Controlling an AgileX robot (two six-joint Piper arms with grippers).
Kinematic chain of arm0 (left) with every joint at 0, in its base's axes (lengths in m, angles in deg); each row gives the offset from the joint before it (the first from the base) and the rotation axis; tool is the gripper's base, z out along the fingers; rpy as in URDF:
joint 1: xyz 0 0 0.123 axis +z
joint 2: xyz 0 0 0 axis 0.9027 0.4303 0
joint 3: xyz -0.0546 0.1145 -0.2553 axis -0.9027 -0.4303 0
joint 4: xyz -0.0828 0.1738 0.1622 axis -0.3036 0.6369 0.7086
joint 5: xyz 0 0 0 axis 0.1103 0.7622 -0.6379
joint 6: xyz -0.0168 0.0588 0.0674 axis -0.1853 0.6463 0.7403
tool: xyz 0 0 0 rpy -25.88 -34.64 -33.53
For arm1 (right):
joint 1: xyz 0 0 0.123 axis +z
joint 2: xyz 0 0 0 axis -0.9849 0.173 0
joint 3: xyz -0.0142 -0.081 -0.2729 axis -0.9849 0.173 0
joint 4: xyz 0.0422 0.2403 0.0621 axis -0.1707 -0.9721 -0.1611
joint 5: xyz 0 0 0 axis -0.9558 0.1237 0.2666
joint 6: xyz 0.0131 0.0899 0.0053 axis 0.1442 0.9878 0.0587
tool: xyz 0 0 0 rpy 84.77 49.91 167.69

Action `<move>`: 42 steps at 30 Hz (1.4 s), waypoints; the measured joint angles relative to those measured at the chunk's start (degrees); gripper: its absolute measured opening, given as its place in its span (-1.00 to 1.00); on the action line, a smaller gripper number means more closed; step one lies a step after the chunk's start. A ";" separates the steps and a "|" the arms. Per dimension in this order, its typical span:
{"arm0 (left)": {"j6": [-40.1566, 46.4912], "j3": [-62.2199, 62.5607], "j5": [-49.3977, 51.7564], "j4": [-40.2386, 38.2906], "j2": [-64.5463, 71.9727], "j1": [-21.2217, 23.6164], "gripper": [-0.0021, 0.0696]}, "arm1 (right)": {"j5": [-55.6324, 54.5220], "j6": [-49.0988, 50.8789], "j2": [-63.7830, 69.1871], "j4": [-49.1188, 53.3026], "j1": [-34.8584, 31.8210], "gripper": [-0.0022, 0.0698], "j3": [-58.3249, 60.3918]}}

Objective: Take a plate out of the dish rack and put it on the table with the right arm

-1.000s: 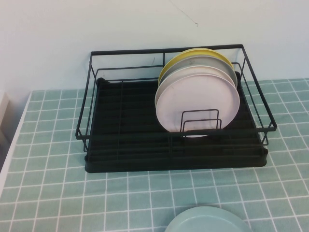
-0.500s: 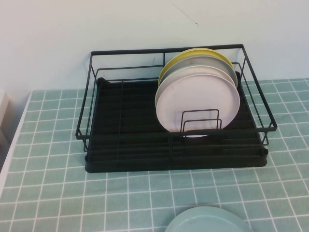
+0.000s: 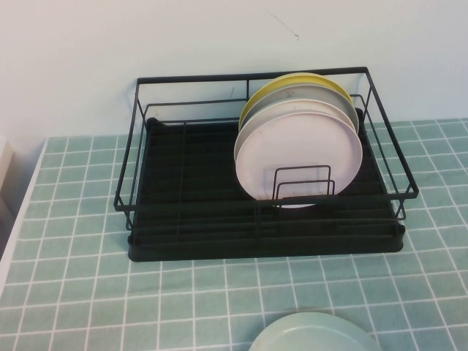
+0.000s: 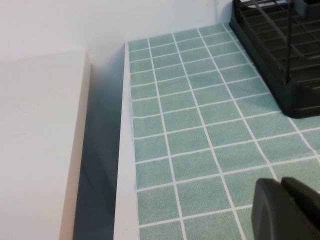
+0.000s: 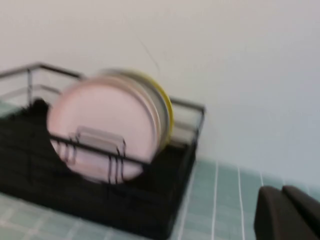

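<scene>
Teal-green tiled table (image 3: 80, 292) with white grout fills most of what we see from the high view, backed by a plain pale wall (image 3: 146, 36). On it sits the black wire dish rack (image 3: 183, 190) with its ribbed drip tray, far side close to the wall. In the rack's right half we see upright plates leaning together: a pale pink plate (image 3: 298, 153) in front behind a small wire divider, a greyish plate (image 3: 344, 101) just behind it, a yellow-rimmed plate (image 3: 281, 82) at the back. The mint-green plate (image 3: 311, 334) lies flat on the table, out of the rack, in front of it at the near edge of the high view, partly cut off. Neither arm shows in the high view. Left gripper (image 4: 287, 210): we only get a black corner of it in the left wrist view, over bare tiles near the table's left edge, rack corner well apart; it is closed. Right gripper (image 5: 287, 212): a black corner in the blurred right wrist view, facing the rack from its right side, nothing seen in it; it is also closed.
</scene>
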 joint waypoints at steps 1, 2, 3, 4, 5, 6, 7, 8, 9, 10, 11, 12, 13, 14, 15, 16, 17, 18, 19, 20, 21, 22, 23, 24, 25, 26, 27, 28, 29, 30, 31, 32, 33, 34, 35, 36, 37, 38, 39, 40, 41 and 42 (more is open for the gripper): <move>0.00 0.00 0.00 0.00 0.00 0.00 -0.95 | -0.21 2.80 -0.30 0.77 -1.97 -0.94 3.14; 0.00 0.00 0.00 0.00 0.00 0.00 -0.95 | -0.21 4.34 -0.45 1.16 -3.86 -0.94 5.43; 0.00 0.00 0.00 0.00 0.00 0.00 -0.95 | -0.21 5.11 -0.55 1.54 -5.48 -0.94 7.06; 0.00 0.00 0.00 0.00 0.00 0.00 -0.95 | -0.21 5.63 -0.55 1.80 -7.70 -0.94 8.91; 0.00 0.00 0.00 0.00 0.00 0.00 -0.95 | -0.21 5.71 -0.55 1.82 -9.98 -0.94 10.49; 0.00 0.00 0.00 0.00 0.00 0.00 -0.95 | -0.21 5.39 -0.55 1.93 -12.20 -0.94 11.86; 0.00 0.00 0.00 0.00 0.00 0.00 -0.95 | -0.53 4.79 -0.55 1.93 -13.84 -0.94 13.08; 0.00 0.00 0.00 0.00 0.00 0.00 -0.95 | -0.67 4.28 -0.55 2.04 -15.70 -0.94 13.97; 0.00 0.00 0.00 0.00 0.00 0.00 -0.95 | -0.76 4.01 -0.55 2.13 -17.23 -0.94 14.44; 0.00 0.00 0.00 0.00 0.00 0.00 -0.95 | -0.89 4.00 -0.55 2.13 -18.39 -0.94 14.69; 0.00 0.00 0.00 0.00 0.00 0.00 -0.95 | -0.30 4.00 -0.55 2.13 -19.11 -0.94 14.69; 0.00 0.00 0.00 0.00 0.00 0.00 -0.95 | 0.60 4.24 -0.55 2.29 -19.43 -0.94 14.69; 0.00 0.00 0.00 0.00 0.00 0.00 -0.95 | 1.47 4.69 -0.55 2.47 -19.49 -0.94 14.69; 0.00 0.00 0.00 0.00 0.00 0.00 -0.95 | 1.83 5.64 -0.55 2.77 -19.62 -0.94 14.69; 0.00 0.00 0.00 0.00 0.00 0.00 -0.95 | 2.07 6.86 -0.55 3.18 -19.62 -0.94 14.69; 0.00 0.00 0.00 0.00 0.00 0.00 -0.95 | 2.06 7.85 -0.55 3.61 -19.71 -0.94 14.69; 0.00 0.00 0.00 0.00 0.00 0.00 -0.95 | 2.18 9.54 -0.55 3.97 -19.71 -0.94 14.69; 0.00 0.00 0.00 0.00 0.00 0.00 -0.95 | 2.27 10.80 -0.55 4.58 -19.71 -0.94 14.58; 0.00 0.00 0.00 0.00 0.00 0.00 -0.95 | 2.42 11.56 -0.55 5.00 -19.71 -0.94 14.58; 0.00 0.00 0.00 0.00 0.00 0.00 -0.95 | 2.42 12.18 -0.55 5.26 -19.71 -0.94 14.58; 0.00 0.00 0.00 0.00 0.00 0.00 -0.95 | 2.51 12.56 -0.55 5.28 -19.71 -0.94 14.58; 0.00 0.00 0.00 0.00 0.00 0.00 -0.95 | 2.51 12.72 -0.55 5.49 -19.71 -0.94 14.58; 0.00 0.00 0.00 0.00 0.00 0.00 -0.95 | 2.62 12.87 -0.55 5.50 -19.71 -0.94 14.58; 0.00 0.00 0.00 0.00 0.00 0.00 -0.95 | 2.55 13.13 -0.55 5.60 -19.71 -0.94 14.58; 0.00 0.00 0.00 0.00 0.00 0.00 -0.95 | 2.55 13.14 -0.55 5.63 -19.71 -0.94 14.58; 0.00 0.00 0.00 0.00 0.00 0.00 -0.95 | 2.55 13.29 -0.55 5.63 -19.71 -0.94 14.58; 0.00 0.00 0.00 0.00 0.00 0.00 -0.95 | 2.55 13.38 -0.55 5.74 -19.71 -0.94 14.58; 0.00 0.00 0.00 0.00 0.00 0.00 -0.95 | 2.55 13.38 -0.55 5.74 -19.71 -0.94 14.58; 0.00 0.00 0.00 0.00 0.00 0.00 -0.95 | 2.64 13.38 -0.55 5.74 -19.71 -0.94 14.58; 0.00 0.00 0.00 0.00 0.00 0.00 -0.95 | 2.64 13.38 -0.55 5.74 -19.71 -0.94 14.58; 0.00 0.00 0.00 0.00 0.00 0.00 -0.95 | 2.64 13.38 -0.55 5.74 -19.71 -0.94 14.58; 0.00 0.00 0.00 0.00 0.00 0.00 -0.95 | 2.64 13.38 -0.55 5.74 -19.71 -0.94 14.58; 0.00 0.00 0.00 0.00 0.00 0.00 -0.95 | 2.64 13.38 -0.55 5.74 -19.71 -0.94 14.58; 0.00 0.00 0.00 0.00 0.00 0.00 -0.95 | 2.64 13.38 -0.55 5.74 -19.71 -0.94 14.58; 0.00 0.00 0.00 0.00 0.00 0.00 -0.95 | 2.64 13.38 -0.55 5.74 -19.71 -0.94 14.58; 0.00 0.00 0.00 0.00 0.00 0.00 -0.95 | 2.64 13.38 -0.55 5.74 -19.71 -0.94 14.58; 0.00 0.00 0.00 0.00 0.00 0.00 -0.95 | 2.64 13.38 -0.55 5.74 -19.71 -0.94 14.58; 0.00 0.00 0.00 0.00 0.00 0.00 -0.95 | 2.64 13.38 -0.55 5.74 -19.71 -0.94 14.58; 0.00 0.00 0.00 0.00 0.00 0.00 -0.95 | 2.64 13.38 -0.55 5.74 -19.71 -0.94 14.58; 0.00 0.00 0.00 0.00 0.00 0.00 -0.95 | 2.64 13.38 -0.55 5.74 -19.71 -0.94 14.58; 0.00 0.00 0.00 0.00 0.00 0.00 -0.95 | 2.64 13.38 -0.55 5.76 -19.71 -0.94 14.58; 0.00 0.00 0.00 0.00 0.00 0.00 -0.95 | 2.64 13.38 -0.55 5.76 -19.71 -0.94 14.58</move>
